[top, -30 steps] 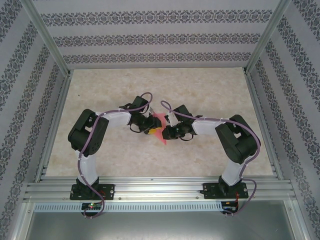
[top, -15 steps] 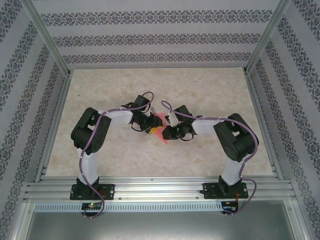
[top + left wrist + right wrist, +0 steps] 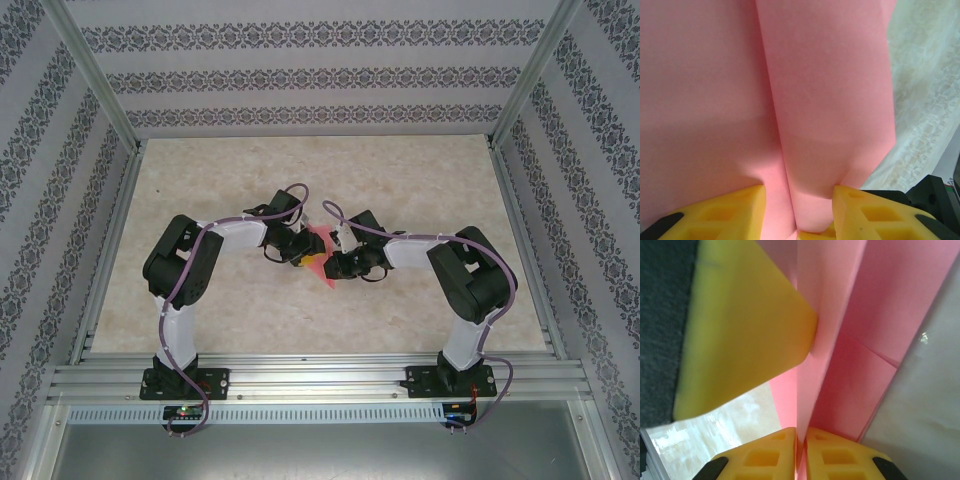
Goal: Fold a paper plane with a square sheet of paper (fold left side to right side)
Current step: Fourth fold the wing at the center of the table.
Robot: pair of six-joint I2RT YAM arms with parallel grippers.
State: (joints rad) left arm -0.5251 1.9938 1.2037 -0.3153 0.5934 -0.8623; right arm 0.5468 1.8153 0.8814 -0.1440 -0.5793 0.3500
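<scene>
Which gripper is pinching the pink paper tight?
The right gripper: its yellow fingers nearly meet on the paper; on the left gripper they stand apart.

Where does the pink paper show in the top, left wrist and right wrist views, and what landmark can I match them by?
Top external: the pink paper lies mid-table, between the two wrists.
Left wrist: pink paper spans left and centre, above the left gripper's fingers.
Right wrist: pink paper runs up centre and right, pinched by the right gripper's fingers.
Shared landmark: the marbled table beside the paper.
</scene>
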